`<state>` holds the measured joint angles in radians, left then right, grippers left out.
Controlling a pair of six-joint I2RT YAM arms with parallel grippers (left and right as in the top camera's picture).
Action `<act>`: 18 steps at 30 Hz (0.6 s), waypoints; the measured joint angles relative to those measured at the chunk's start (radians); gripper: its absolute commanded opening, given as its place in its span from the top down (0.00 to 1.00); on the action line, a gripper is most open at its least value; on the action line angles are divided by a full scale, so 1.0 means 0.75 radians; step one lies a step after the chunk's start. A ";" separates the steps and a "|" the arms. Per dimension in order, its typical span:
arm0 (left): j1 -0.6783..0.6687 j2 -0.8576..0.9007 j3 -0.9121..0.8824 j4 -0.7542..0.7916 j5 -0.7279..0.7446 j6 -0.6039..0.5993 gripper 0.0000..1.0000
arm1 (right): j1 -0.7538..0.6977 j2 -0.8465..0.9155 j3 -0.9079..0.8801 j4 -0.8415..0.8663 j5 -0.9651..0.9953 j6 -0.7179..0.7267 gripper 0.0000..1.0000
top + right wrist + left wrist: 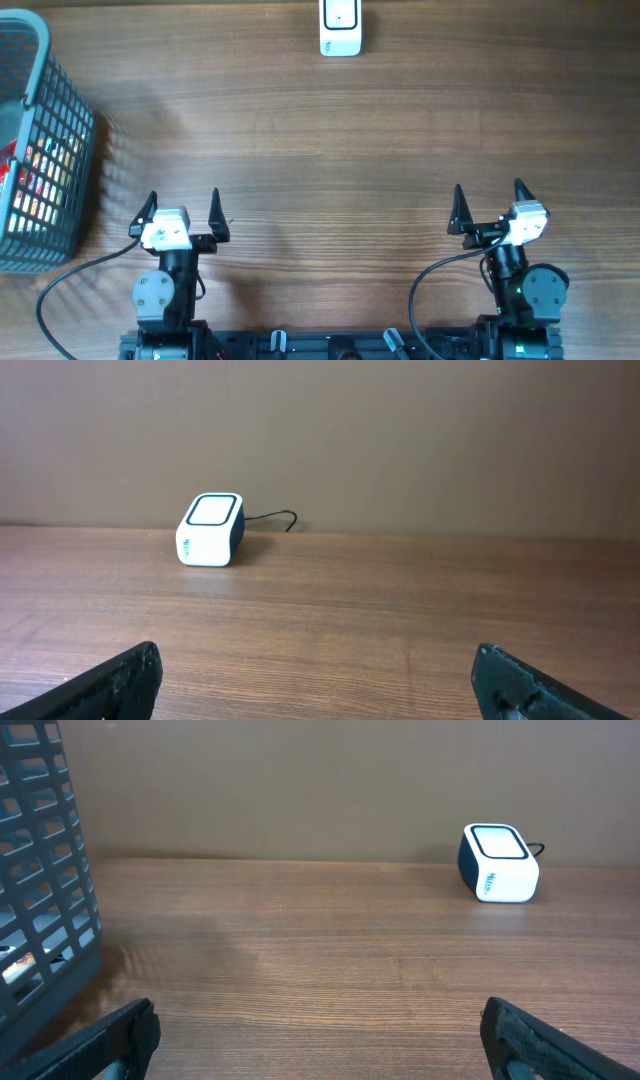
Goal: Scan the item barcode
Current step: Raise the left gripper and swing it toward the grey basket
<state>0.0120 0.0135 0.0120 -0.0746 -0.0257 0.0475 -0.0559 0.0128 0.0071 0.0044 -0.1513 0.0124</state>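
Right up close we have the dark fingers (pixel 112 1042) of the left jaws, one in each bottom corner of the left wrist view, spread wide with nothing held, only bare desk (pixel 320 970) between them. Same story on the other wrist: the right jaws stand wide apart and empty, their fingers (pixel 115 682) framing open wood. And there is the scanner (pixel 210 530), our marker for everything: a small white box with a dark back, sitting at the far edge of the desk, a thin black cable (pixel 276 517) curling out behind it. From overhead, the left arm (pixel 165 285) sits well back from the scanner and to its left, the right arm (pixel 522 285) well back and to its right. Far to the scanner's left, at the edge of the desk, stands the grey mesh basket (pixel 38 60), and through its side we catch colourful packets (pixel 45 175) lying inside; that is where the item to scan is, well apart from the scanner and touched by neither arm. We cannot make out a barcode from here.
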 measured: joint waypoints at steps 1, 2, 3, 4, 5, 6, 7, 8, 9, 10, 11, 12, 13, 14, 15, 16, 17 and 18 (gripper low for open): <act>0.000 0.000 0.000 0.001 0.000 0.000 0.00 | 0.000 0.000 0.000 0.000 0.000 0.000 0.00; 0.000 0.000 0.000 0.000 0.000 0.001 0.00 | 0.000 0.000 0.000 0.000 0.000 0.000 0.00; 0.000 0.000 0.000 0.000 0.000 0.001 0.00 | 0.000 0.000 0.000 0.000 0.000 0.000 0.00; 0.000 0.000 0.001 0.001 0.000 0.000 0.00 | 0.000 0.000 0.000 0.000 0.000 0.000 0.00; 0.000 0.000 0.001 0.000 0.000 0.000 0.00 | 0.000 0.000 0.000 0.000 0.000 0.000 0.00; 0.000 0.000 0.001 0.001 0.000 0.000 0.00 | 0.000 0.000 0.000 0.000 0.000 0.000 0.00; 0.000 0.000 0.000 0.001 0.000 0.000 0.00 | 0.000 0.000 0.000 0.000 0.000 0.000 0.00; 0.000 0.000 0.000 0.001 0.000 0.000 0.00 | 0.000 0.000 0.000 0.000 0.000 0.000 0.00; 0.000 0.000 0.000 0.000 0.000 0.000 0.00 | 0.000 0.000 0.000 0.000 0.000 0.000 0.00; 0.000 0.000 0.001 0.000 0.000 0.000 0.00 | 0.000 0.000 0.000 0.000 0.000 0.000 0.00; 0.000 0.000 0.001 0.000 0.000 0.000 0.00 | 0.000 0.000 0.000 0.000 0.000 0.000 0.00; 0.000 0.000 0.001 0.000 0.000 0.001 0.00 | -0.001 0.000 0.000 0.000 0.000 0.000 0.00; 0.000 0.000 0.001 0.000 0.000 0.000 0.00 | 0.000 0.000 0.000 0.000 0.000 0.000 0.00; 0.000 0.000 0.001 0.001 0.000 0.000 0.00 | 0.000 0.000 0.000 0.000 0.000 0.000 0.00; 0.000 0.000 0.000 0.000 0.000 0.001 0.00 | 0.000 0.000 0.000 0.000 0.000 0.000 0.00; 0.000 0.000 0.001 0.000 0.000 0.000 0.00 | 0.000 0.000 0.000 0.000 0.000 0.000 0.00; 0.000 0.000 0.000 0.007 0.002 0.000 0.00 | 0.000 0.000 0.000 0.000 0.000 0.000 0.00; 0.000 0.000 0.000 0.015 0.023 -0.003 0.00 | 0.000 0.000 0.000 0.000 0.000 0.000 0.00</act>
<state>0.0120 0.0135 0.0120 -0.0635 -0.0086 0.0456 -0.0559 0.0128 0.0071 0.0044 -0.1513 0.0124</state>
